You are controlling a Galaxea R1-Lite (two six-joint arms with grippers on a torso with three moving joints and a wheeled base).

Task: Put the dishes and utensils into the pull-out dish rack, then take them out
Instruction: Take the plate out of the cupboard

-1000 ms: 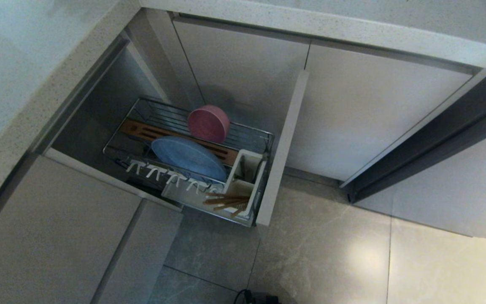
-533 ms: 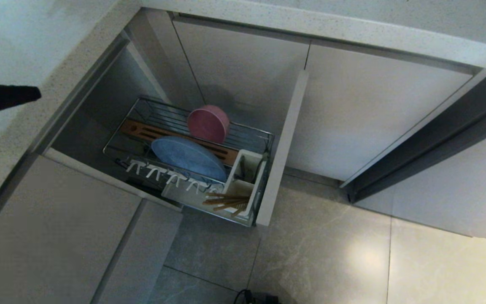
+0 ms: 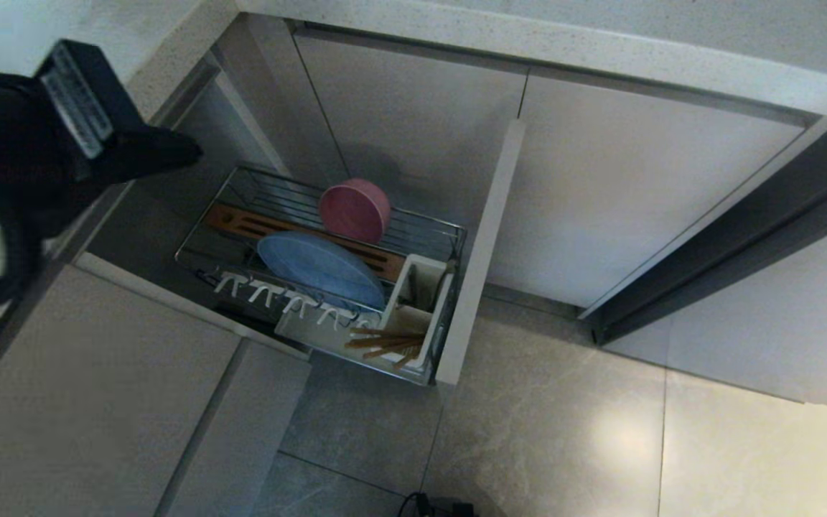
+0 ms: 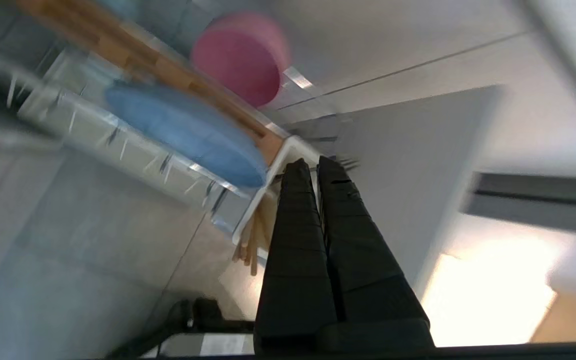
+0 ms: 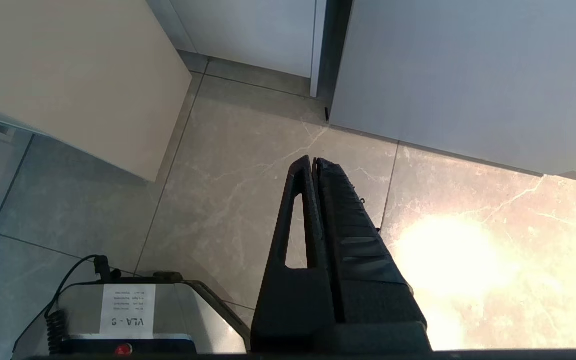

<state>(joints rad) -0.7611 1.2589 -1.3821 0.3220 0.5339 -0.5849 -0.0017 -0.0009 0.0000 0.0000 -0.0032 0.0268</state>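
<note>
Two arms: I have the left gripper (image 3: 184,149) up at the left of my head view, over the edge of the stone bench (image 3: 62,183) and above the open cabinet bay; the right gripper (image 5: 314,161) hangs over the tiled floor (image 5: 248,165).
Left fingers: clenched together and empty, as I see them in the left wrist view (image 4: 300,172), where they line up with the white caddy end of the rack.
Right fingers: pressed shut with nothing between them, beside the robot's base (image 5: 133,312) with its label and coiled cable.
Pull-out dish rack (image 3: 237,187): drawn out of the cabinet, its beige front panel (image 3: 482,248) standing at the outer end.
Pink bowl (image 3: 354,210): on edge at the far side of the rack, leaning against the wire wall, just behind the slotted wooden strip (image 3: 241,222).
Blue plate (image 3: 320,269): tilted on edge in the middle of the rack, between the wooden strip and the row of white pegs (image 3: 270,294).
Chopsticks (image 3: 385,343): lying in the near compartment of the white utensil caddy (image 3: 421,287), their ends poking out toward the pegs' side.
Gap: my left gripper is well apart from all three items; it touches none of them.
Surroundings: plain beige cabinet doors (image 3: 600,179) are closed behind the rack.
</note>
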